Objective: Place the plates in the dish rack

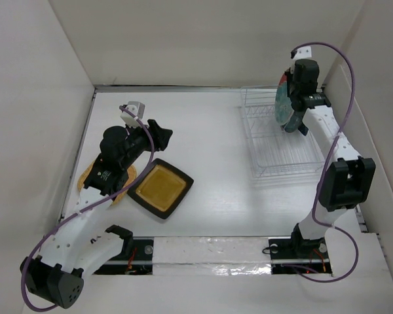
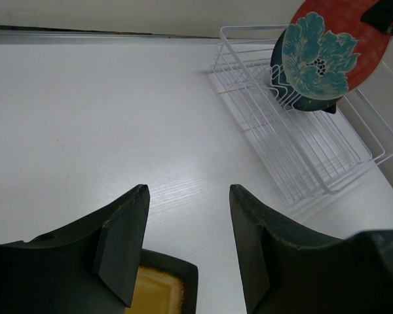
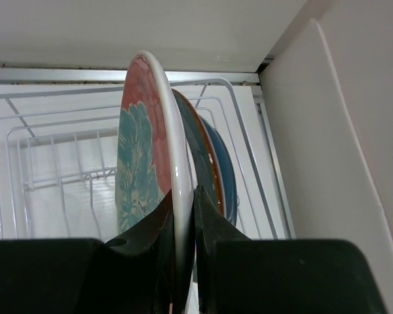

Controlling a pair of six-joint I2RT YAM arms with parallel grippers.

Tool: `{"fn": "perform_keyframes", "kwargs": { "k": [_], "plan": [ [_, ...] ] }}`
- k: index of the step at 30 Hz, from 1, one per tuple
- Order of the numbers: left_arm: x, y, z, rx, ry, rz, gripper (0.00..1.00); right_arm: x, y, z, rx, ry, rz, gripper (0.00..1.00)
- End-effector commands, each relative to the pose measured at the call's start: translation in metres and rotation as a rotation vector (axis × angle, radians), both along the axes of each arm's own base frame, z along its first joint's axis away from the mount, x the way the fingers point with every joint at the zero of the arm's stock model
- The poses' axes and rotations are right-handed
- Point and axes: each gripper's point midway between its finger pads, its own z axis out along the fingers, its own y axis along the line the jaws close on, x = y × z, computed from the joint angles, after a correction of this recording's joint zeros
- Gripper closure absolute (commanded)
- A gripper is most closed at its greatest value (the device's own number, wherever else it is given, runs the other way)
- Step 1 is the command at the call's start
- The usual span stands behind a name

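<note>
Status: we judge two of five plates racked, one going in, two untouched.

Well left of the rack (image 1: 278,140), the tan plate (image 1: 87,176) lies flat on the table, mostly hidden under our left arm. Round, orange-tan, not loaded. The left gripper (image 2: 187,196) hangs left of the rack with jaws spread, holding nothing. The mustard plate (image 1: 160,188) lies flat just beside the tan one, nearer the rack but well apart from it. Square, black rim, glossy yellow centre, not loaded.

Near the middle of the rack's width, toward its back, the marbled plate (image 3: 144,157) stands upright. It has a red ground, a teal flower and a white rim. The right gripper (image 3: 182,199) is pinched on that rim. We cannot tell whether the plate sits in a slot or just above the wires. Close behind it, toward the rack's right side, come the teal plate (image 3: 200,154) and then the blue plate (image 3: 226,173), both upright. They look slotted to us.
</note>
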Motion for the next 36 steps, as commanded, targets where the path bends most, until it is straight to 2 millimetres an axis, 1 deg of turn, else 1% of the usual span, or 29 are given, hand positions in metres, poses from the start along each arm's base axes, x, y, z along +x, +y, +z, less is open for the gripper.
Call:
{"fn": "perform_keyframes", "kwargs": {
  "k": [1, 2, 4, 5, 6, 7, 9, 12, 13, 15, 18, 20, 21, 23, 25, 26, 27, 28, 33, 36],
  "plan": [
    [0.002, 0.000, 0.013, -0.011, -0.054, 0.001, 0.52, -0.018, -0.020, 0.152, 0.015, -0.422, -0.039, 1.00],
    [0.003, 0.000, 0.012, -0.010, -0.051, 0.000, 0.52, -0.016, -0.021, 0.153, 0.018, -0.418, -0.024, 1.00],
    [0.001, 0.000, 0.013, -0.012, -0.055, -0.006, 0.52, -0.013, -0.021, 0.147, 0.010, -0.396, -0.021, 1.00],
    [0.001, 0.000, 0.013, -0.012, -0.057, -0.001, 0.52, -0.010, -0.020, 0.141, 0.010, -0.381, -0.014, 1.00],
    [0.002, 0.001, 0.014, -0.011, -0.059, 0.002, 0.52, -0.005, -0.017, 0.130, 0.014, -0.360, 0.000, 1.00],
    [0.002, 0.000, 0.013, -0.011, -0.054, 0.002, 0.52, -0.004, -0.017, 0.128, 0.014, -0.357, 0.000, 1.00],
    [0.002, -0.001, 0.011, -0.011, -0.051, -0.007, 0.52, 0.004, -0.014, 0.111, 0.013, -0.315, 0.015, 1.00],
    [0.003, -0.001, 0.011, -0.010, -0.051, -0.003, 0.52, 0.010, -0.012, 0.097, 0.011, -0.288, 0.026, 1.00],
    [0.003, -0.001, 0.010, -0.009, -0.047, -0.003, 0.52, 0.013, -0.011, 0.097, 0.014, -0.287, 0.035, 1.00],
    [0.003, -0.002, 0.009, -0.010, -0.043, -0.011, 0.52, 0.017, -0.008, 0.089, 0.013, -0.264, 0.049, 1.00],
    [0.003, 0.000, 0.011, -0.010, -0.051, 0.000, 0.52, 0.019, -0.006, 0.085, 0.007, -0.253, 0.063, 1.00],
    [0.003, -0.001, 0.010, -0.009, -0.047, -0.003, 0.52, 0.023, -0.007, 0.078, 0.000, -0.223, 0.063, 1.00],
    [0.002, -0.001, 0.009, -0.009, -0.047, -0.009, 0.52, 0.024, -0.003, 0.074, -0.017, -0.210, 0.070, 1.00],
    [0.003, -0.001, 0.010, -0.010, -0.050, -0.003, 0.52, 0.024, -0.007, 0.070, -0.052, -0.195, 0.062, 1.00],
    [0.005, -0.002, 0.007, -0.007, -0.041, -0.004, 0.52, 0.024, -0.001, 0.065, -0.078, -0.176, 0.085, 1.00],
    [0.005, -0.004, 0.007, -0.009, -0.036, -0.013, 0.52, 0.026, 0.007, 0.061, -0.080, -0.161, 0.117, 1.00],
    [0.005, -0.006, 0.005, -0.011, -0.027, -0.028, 0.52, 0.026, 0.007, 0.054, -0.098, -0.142, 0.126, 1.00],
    [0.005, -0.007, 0.004, -0.013, -0.024, -0.030, 0.52, 0.026, 0.011, 0.050, -0.106, -0.131, 0.135, 1.00],
    [0.006, -0.010, 0.003, -0.019, -0.017, -0.039, 0.52, 0.035, 0.012, 0.020, -0.126, -0.063, 0.149, 1.00],
    [0.007, -0.009, 0.003, -0.015, -0.016, -0.031, 0.52, 0.042, 0.012, 0.009, -0.129, -0.043, 0.149, 1.00]
  ]
}}
